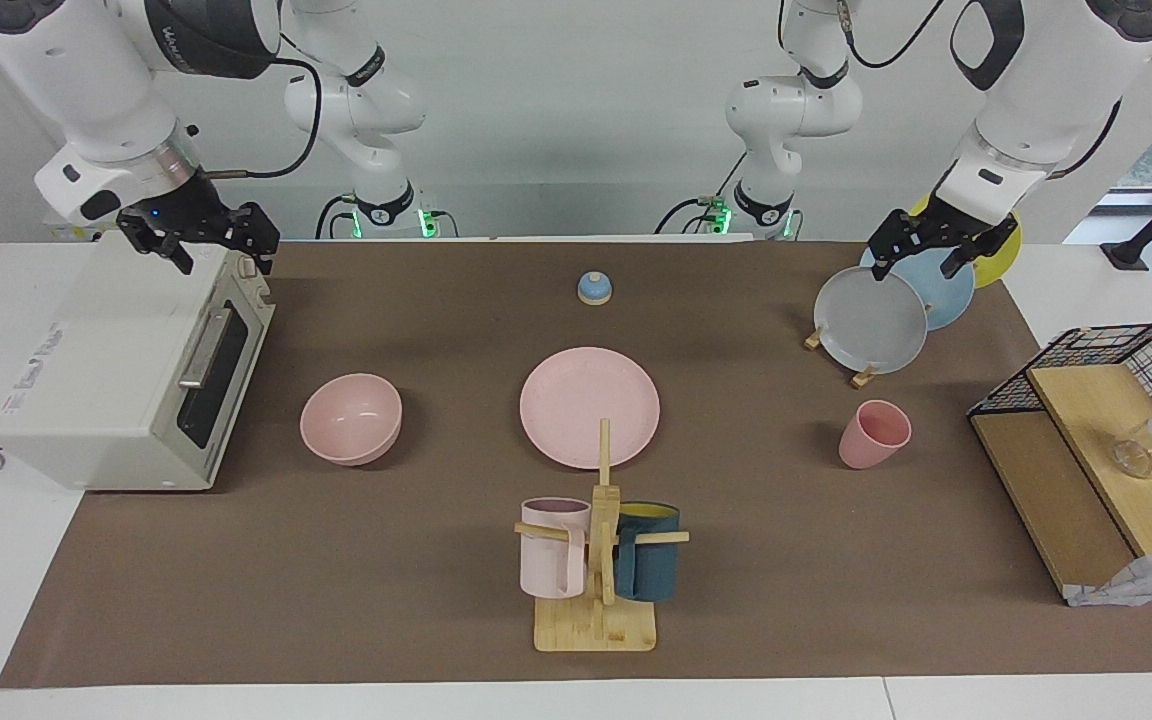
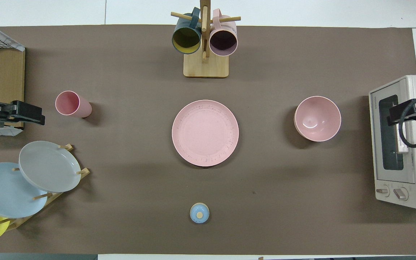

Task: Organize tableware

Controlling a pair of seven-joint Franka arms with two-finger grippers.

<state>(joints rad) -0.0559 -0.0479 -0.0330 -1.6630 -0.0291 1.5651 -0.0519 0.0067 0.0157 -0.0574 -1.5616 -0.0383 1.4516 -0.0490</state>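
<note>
Left gripper [image 1: 932,253] is hovering over the plate rack [image 1: 861,378], jaws wide; right gripper [image 1: 204,248] over the toaster oven [image 1: 106,380], jaws wide. Plate [image 1: 590,405], bowl [image 1: 351,418], cup [image 1: 873,434] are sitting apart on the worktop [image 1: 386,600].

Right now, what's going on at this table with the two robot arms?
Nothing is being handled yet. The pink plate lies mid-table, the pink bowl sits beside it toward the right arm's end, and the pink cup stands toward the left arm's end, each apart from the others. The right gripper hangs over the toaster oven, and the left gripper hangs over the rack of plates. Both hold nothing.
</note>
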